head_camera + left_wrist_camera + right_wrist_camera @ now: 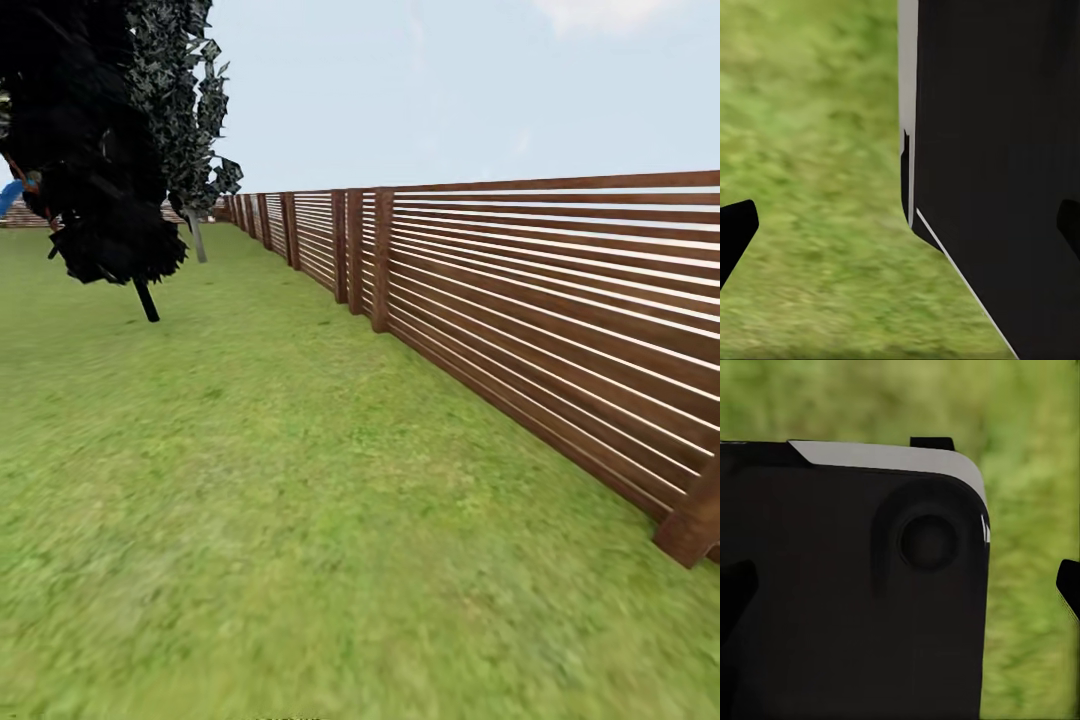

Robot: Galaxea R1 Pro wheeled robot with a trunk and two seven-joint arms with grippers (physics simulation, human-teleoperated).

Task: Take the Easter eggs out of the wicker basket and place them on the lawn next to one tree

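Green, flat grass lawn (250, 520) fills the foreground. Both grippers' fingertips peek dark at the wrist views' edges, spread wide apart, holding nothing. Brown slatted wooden fence (560, 330) runs rightward; farther, thin-trunked dark leafy tree (100, 180).

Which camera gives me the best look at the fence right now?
The head view: the fence runs along the right side of the lawn into the distance, slats and posts clear. The wrist views give nothing of it, just blurred grass behind dark robot body parts.
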